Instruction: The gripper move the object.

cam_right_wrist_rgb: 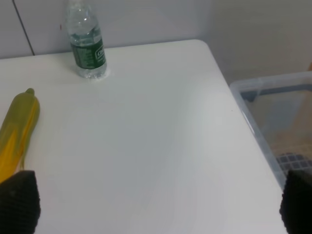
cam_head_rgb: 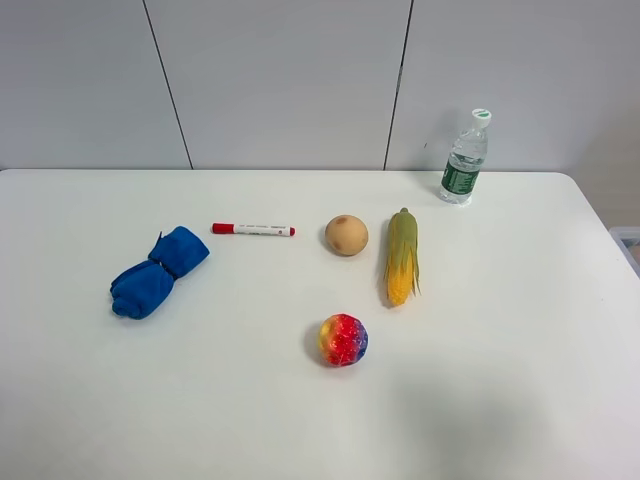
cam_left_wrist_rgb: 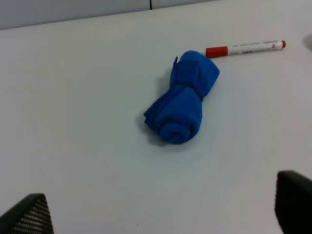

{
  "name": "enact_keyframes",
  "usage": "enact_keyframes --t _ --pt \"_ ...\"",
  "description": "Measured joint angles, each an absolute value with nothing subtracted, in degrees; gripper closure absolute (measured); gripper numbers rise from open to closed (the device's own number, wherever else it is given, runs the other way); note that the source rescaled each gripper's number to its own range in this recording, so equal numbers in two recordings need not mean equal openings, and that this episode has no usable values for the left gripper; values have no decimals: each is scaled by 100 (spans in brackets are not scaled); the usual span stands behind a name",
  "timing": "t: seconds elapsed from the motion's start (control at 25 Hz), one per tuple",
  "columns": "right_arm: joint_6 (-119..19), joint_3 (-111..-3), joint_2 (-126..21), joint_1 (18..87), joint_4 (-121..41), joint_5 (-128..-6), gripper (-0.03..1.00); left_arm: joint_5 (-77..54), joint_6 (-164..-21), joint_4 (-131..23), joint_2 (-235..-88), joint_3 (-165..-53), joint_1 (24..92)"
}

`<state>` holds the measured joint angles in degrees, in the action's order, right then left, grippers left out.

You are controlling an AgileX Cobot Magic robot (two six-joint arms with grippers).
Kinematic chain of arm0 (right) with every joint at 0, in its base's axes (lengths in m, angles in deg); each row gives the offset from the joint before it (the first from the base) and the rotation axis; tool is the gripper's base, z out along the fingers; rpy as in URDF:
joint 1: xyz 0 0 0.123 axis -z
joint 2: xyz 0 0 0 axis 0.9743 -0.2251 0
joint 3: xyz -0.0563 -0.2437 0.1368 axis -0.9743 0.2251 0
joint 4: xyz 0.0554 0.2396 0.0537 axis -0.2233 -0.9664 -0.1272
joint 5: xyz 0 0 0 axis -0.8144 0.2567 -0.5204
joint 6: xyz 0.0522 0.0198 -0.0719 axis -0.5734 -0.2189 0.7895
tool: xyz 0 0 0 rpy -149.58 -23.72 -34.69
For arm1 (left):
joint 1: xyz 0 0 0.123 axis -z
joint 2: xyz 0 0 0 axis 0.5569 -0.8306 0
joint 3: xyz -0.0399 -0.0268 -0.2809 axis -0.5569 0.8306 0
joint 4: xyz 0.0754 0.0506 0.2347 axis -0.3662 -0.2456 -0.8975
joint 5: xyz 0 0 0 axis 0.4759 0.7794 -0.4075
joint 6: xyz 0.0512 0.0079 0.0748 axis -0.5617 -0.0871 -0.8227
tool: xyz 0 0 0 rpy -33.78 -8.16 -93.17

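The object, a small tan-brown ball (cam_head_rgb: 346, 235) with a darker spot, sits on the white table (cam_head_rgb: 520, 400) near the middle, between a red-capped marker and a corn cob. Only its edge shows in the left wrist view, and it is not in the right wrist view. Neither gripper appears in the exterior high view. In the left wrist view my left gripper (cam_left_wrist_rgb: 161, 214) is open and empty, its black fingertips (cam_left_wrist_rgb: 27, 214) wide apart above bare table near a blue cloth. In the right wrist view my right gripper (cam_right_wrist_rgb: 157, 204) is open and empty, its fingertips (cam_right_wrist_rgb: 17, 200) wide apart over the table's right part.
A rolled blue cloth (cam_head_rgb: 155, 272) lies at the left, a marker (cam_head_rgb: 253, 229) beside it. A corn cob (cam_head_rgb: 402, 256) lies right of the ball, a rainbow ball (cam_head_rgb: 343, 339) in front. A water bottle (cam_head_rgb: 464, 157) stands at the back right. A clear bin (cam_right_wrist_rgb: 278, 126) sits off the table's right edge.
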<state>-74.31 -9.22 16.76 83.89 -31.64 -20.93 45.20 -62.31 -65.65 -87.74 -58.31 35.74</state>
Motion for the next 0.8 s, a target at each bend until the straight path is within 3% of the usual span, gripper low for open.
enact_keyframes --t 0.8 --pt "-7297 -528 1700 8378 -3164 -1511 -3 4520 -6231 -6565 -8774 -5831 3574"
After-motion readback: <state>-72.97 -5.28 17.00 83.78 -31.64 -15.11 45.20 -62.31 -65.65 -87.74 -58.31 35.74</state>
